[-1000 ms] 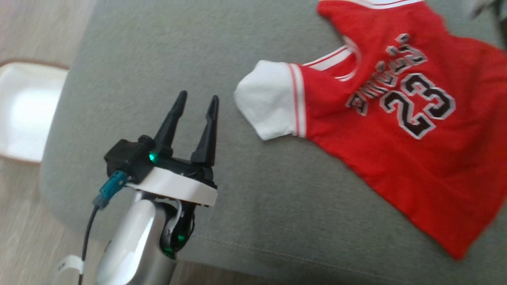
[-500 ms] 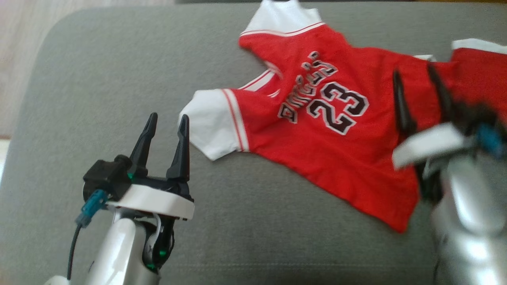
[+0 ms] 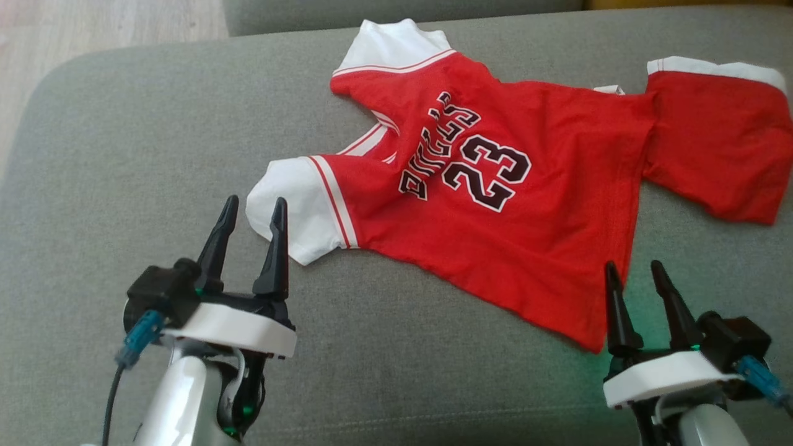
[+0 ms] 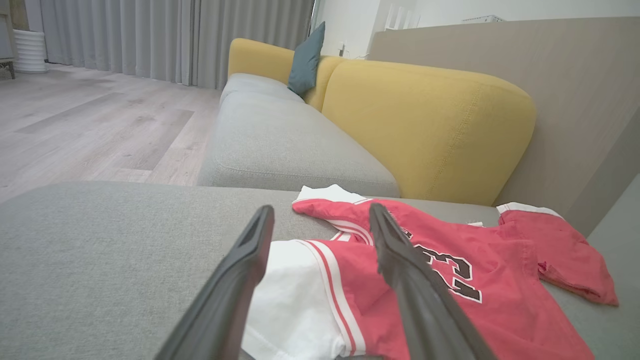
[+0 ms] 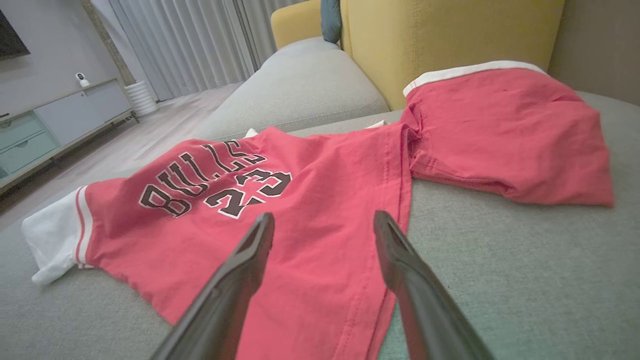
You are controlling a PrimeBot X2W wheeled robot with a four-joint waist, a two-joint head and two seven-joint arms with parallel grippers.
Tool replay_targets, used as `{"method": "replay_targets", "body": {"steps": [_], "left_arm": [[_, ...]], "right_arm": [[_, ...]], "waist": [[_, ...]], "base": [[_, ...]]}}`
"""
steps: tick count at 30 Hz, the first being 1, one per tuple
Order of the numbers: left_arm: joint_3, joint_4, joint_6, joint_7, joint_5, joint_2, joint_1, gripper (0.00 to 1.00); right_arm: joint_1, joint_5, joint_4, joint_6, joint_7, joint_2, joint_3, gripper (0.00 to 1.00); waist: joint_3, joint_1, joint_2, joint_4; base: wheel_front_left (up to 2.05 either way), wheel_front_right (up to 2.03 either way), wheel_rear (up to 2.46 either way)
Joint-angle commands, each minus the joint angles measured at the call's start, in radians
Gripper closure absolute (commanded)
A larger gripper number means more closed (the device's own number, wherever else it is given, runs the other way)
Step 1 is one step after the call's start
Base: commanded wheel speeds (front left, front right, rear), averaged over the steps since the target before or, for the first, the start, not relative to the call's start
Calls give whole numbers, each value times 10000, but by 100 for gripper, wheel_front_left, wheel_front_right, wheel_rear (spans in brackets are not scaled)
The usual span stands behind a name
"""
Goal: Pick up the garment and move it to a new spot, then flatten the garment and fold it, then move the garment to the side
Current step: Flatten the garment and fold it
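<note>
A red jersey (image 3: pixel 495 235) with white sleeves and "BULLS 23" in dark letters lies spread on the grey sofa seat (image 3: pixel 124 155), its neck toward the left. My left gripper (image 3: pixel 255 201) is open, its tips just short of the nearer white sleeve (image 3: pixel 297 210); in the left wrist view that sleeve (image 4: pixel 290 295) sits between the open gripper's (image 4: pixel 321 209) fingers. My right gripper (image 3: pixel 633 265) is open and empty, right beside the jersey's near hem corner (image 3: pixel 588 334). From the right wrist, the open gripper (image 5: pixel 324 215) frames the hem of the jersey (image 5: pixel 310 200).
Red shorts (image 3: pixel 712 155) with a white band lie at the far right, touching the jersey's hem. A yellow backrest (image 4: pixel 425 125) rises behind. A second grey seat (image 4: pixel 280 145) and a teal cushion (image 4: pixel 306 60) lie beyond, with wooden floor (image 3: pixel 93 25) to the left.
The head camera has swung, so the whole picture shifted and the shorts came into view. My right gripper dropped from over the jersey to beside its hem corner. Both grippers stay open.
</note>
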State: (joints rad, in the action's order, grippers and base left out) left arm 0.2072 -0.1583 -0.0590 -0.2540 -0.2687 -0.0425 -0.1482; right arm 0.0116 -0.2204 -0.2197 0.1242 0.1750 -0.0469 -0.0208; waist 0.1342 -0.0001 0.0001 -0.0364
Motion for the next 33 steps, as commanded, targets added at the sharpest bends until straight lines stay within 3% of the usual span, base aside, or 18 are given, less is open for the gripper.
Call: {"method": "replay_targets", "body": {"steps": [1, 17, 33], "left_arm": [[-410, 286, -46, -78, 102, -77, -350, 0], [-401, 154, -143, -78, 58, -77, -622, 0], [-383, 101, -199, -78, 124, -77, -790, 0]], "right_arm": [[-255, -32, 416, 65, -45, -37, -271, 0], [643, -604, -310, 65, -1970, -34, 124, 0], [344, -1499, -671, 65, -2520, -34, -691, 0]], "waist": [[51, 1, -1, -20], [500, 1, -1, 64], [721, 1, -1, 292]], "base": [[0, 0, 0], [0, 0, 0], [0, 0, 0]]}}
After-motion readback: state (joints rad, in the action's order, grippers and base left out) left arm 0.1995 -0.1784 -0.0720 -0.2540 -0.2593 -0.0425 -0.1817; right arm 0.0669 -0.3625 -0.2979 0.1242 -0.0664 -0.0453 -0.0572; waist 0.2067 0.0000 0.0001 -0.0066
